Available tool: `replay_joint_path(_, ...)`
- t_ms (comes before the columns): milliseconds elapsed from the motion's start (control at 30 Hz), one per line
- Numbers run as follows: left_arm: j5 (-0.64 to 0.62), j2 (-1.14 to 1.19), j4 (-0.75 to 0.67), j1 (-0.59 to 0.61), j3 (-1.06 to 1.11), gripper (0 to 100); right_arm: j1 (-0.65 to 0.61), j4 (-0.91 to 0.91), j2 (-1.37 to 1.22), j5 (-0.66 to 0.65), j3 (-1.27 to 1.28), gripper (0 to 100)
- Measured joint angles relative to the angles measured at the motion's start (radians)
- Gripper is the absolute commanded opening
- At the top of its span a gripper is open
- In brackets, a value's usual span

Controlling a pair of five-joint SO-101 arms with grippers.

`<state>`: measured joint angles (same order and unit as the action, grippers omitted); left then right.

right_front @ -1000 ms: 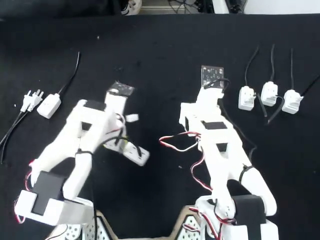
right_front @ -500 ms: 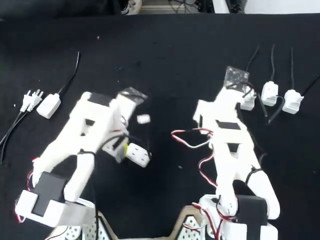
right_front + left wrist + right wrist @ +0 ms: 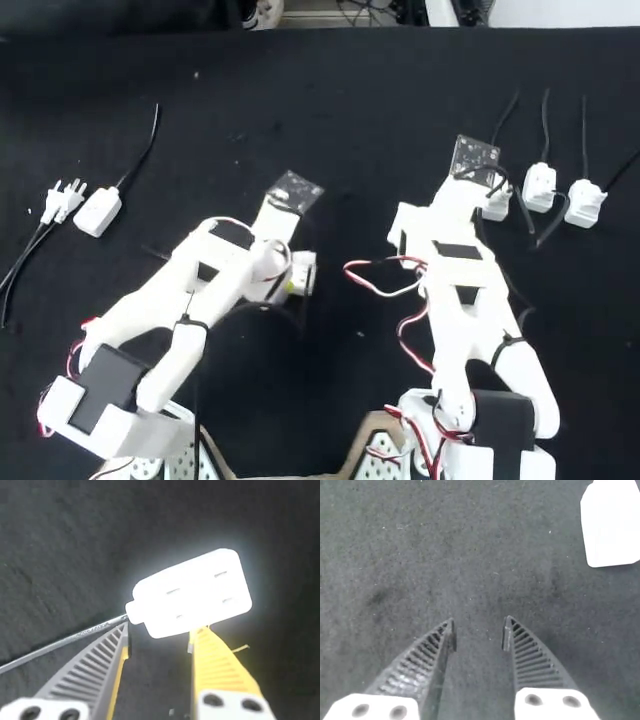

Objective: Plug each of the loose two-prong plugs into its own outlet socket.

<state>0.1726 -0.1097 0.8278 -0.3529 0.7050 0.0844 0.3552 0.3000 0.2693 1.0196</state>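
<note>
**Socket block at the left gripper's tips; right gripper parted over bare cloth**

The left gripper (image 3: 158,632) stood with its jaws parted, the yellow tip at the near long edge of the white socket block (image 3: 190,595) and the grey tip by its cable neck, rather than clasping its sides. The block lay slots-up directly ahead of the tips, and its thin cable (image 3: 65,642) ran away past the grey finger. From above, the block (image 3: 303,272) sat near the table's middle, at 3 o'clock of the left arm's wrist.

The right gripper (image 3: 479,625) was also open, holding nothing, over the black cloth (image 3: 420,555). A white corded connector (image 3: 612,522) lay near it, apart from the tips. From above, that connector (image 3: 493,203) sat just beside the right arm's wrist at 3 o'clock, with two more (image 3: 540,187) (image 3: 585,203) farther along the same line.

The two-prong plugs (image 3: 62,200) lay at the table's 9 o'clock edge, touching a white adapter (image 3: 97,212).
</note>
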Motion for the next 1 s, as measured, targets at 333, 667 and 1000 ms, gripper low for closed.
replay_joint_path(333,-0.146,0.000,-0.072,0.000,0.000,20,0.000,0.000,0.000,0.000,0.000,14.2)
replay_joint_path(667,-0.146,0.000,0.250,0.118,-0.178,20,0.000,0.000,0.000,0.000,0.000,14.2)
replay_joint_path(1000,-0.018,0.000,0.351,0.592,-0.292,20,0.000,0.000,0.000,0.000,0.000,14.2)
